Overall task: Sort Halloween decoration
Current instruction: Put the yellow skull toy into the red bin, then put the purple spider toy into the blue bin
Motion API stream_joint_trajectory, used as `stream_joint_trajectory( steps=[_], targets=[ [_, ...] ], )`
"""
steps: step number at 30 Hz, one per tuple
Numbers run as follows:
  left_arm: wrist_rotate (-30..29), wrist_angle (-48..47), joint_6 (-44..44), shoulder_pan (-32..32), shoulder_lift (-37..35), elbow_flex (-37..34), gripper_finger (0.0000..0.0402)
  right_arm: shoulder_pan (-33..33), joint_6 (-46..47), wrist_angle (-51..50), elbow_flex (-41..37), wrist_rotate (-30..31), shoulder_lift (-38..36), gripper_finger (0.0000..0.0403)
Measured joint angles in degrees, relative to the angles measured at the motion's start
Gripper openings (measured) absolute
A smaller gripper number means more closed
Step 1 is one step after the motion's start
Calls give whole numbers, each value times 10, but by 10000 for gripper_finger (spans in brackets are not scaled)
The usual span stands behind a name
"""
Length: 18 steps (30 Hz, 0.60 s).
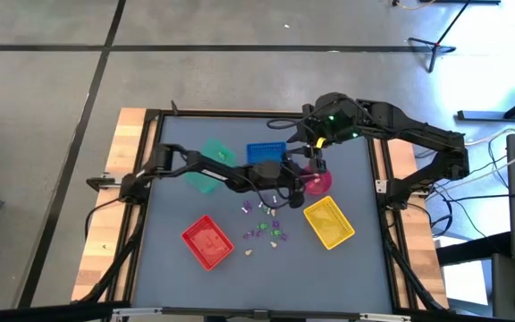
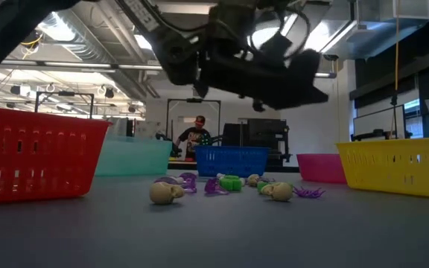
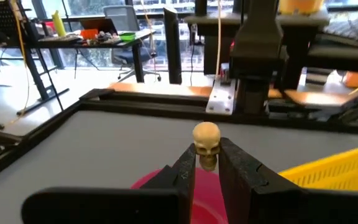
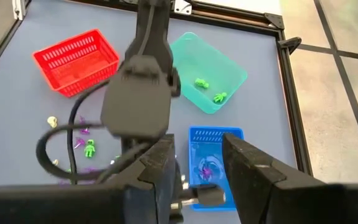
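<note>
The Halloween decoration shows as small trinkets: cream skulls (image 2: 166,192), purple spiders (image 2: 307,192) and green figures (image 2: 231,182) lying loose on the grey table (image 1: 173,201) between the trays. My left gripper (image 3: 207,158) reaches across the table and is shut on one cream skull (image 3: 207,142) above the round pink bowl (image 3: 160,183). My right gripper (image 4: 197,168) hangs open and high above the left arm, near the blue tray (image 4: 213,155), with nothing between its fingers. My left gripper pinches the skull's lower half (image 3: 207,160) between its two fingertips, so the rounded crown (image 3: 206,133) stands above them. The fingers lie nearly level and point toward the table's right side. The skull sits upright, lifted clear over the pink bowl.
A green tray (image 4: 207,71) holds two green figures and the blue tray holds purple ones. A red tray (image 1: 206,241) stands near the front left and a yellow tray (image 1: 329,222) near the front right. A person (image 2: 197,134) shows in the room behind the table.
</note>
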Motion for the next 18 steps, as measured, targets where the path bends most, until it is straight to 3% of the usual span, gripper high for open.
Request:
stream_joint_trajectory(
  steps=[6, 18],
  targets=[
    [0, -5, -1, 0, 21, 10, 54, 0, 1, 0, 0, 0, 0, 131],
    [0, -28, -1, 0, 21, 10, 169, 0, 1, 0, 0, 0, 0, 131]
  ],
)
